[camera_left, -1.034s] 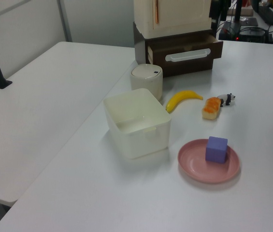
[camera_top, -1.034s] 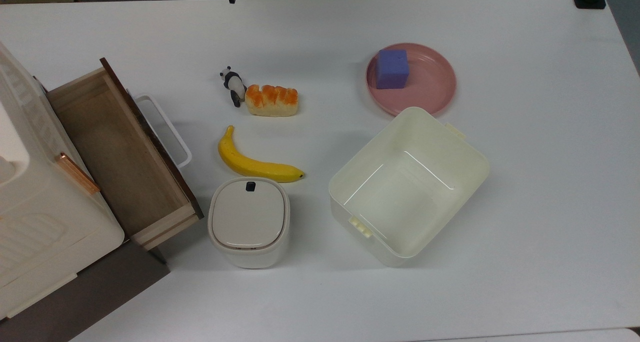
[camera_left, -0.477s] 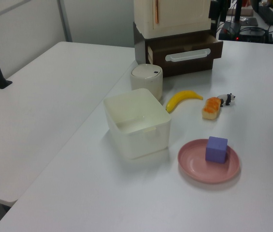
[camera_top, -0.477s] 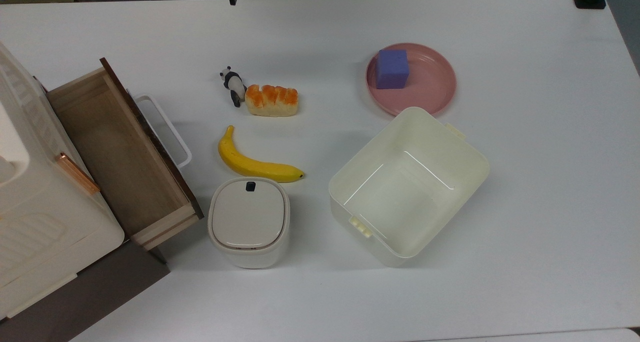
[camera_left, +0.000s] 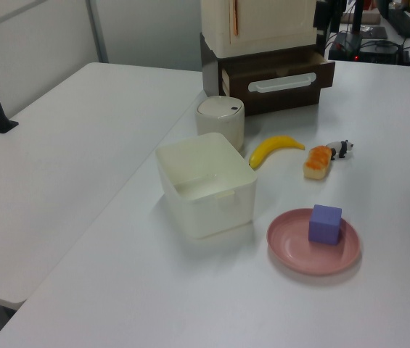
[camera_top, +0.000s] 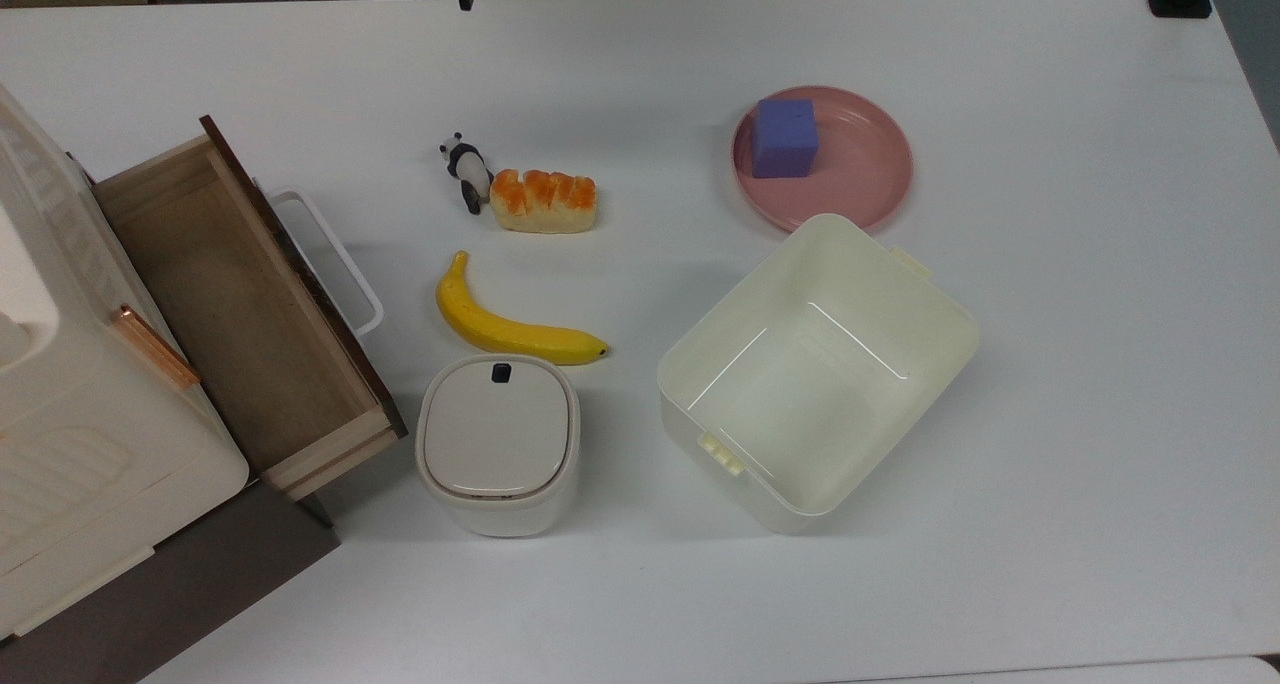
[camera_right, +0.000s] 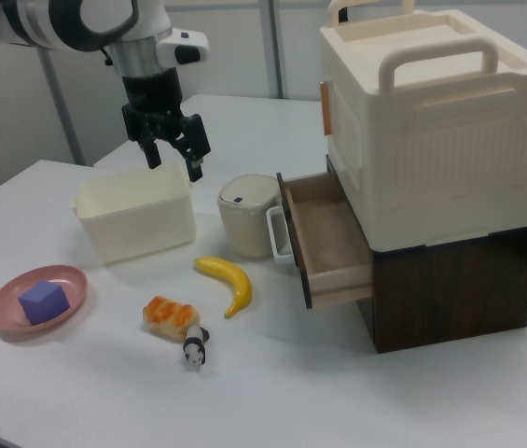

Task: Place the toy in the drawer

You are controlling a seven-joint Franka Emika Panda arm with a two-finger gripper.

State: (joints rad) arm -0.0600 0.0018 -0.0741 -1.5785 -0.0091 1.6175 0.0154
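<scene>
Black-and-white and glossy, the toy (camera_top: 466,169) is a small panda figurine lying on the smooth white table (camera_top: 1050,384), touching or all but touching one end of the bread loaf (camera_top: 543,201) in the top view. The loaf is a pale, lumpy block with an orange-glazed, ridged top. In the right view the toy (camera_right: 194,349) sits just in front of the loaf (camera_right: 170,315).

Below them in the top view lies a curved yellow banana (camera_top: 510,326) with a dark tip, and just beneath it stands a white lidded bin (camera_top: 497,444) with rounded corners and a small dark button on its flat lid.

At the top view's left, well apart from the toy, the drawer (camera_top: 235,304) stands pulled out: a light, bare-wood rectangular box with a dark brown front panel and a white loop handle (camera_top: 330,259). It slides from a dark brown cabinet (camera_right: 450,280), which carries a large cream plastic case (camera_right: 431,121) with moulded handles and an orange latch.

To the top view's right sits a cream plastic tub (camera_top: 820,374), deep, smooth-walled and turned at an angle. Just above it is a round pink plate (camera_top: 870,174) bearing 1 matte purple cube (camera_top: 785,137).

In the right view the gripper (camera_right: 171,154) hangs over the tub's (camera_right: 137,219) far side, its 2 dark fingers spread apart with nothing between them.
</scene>
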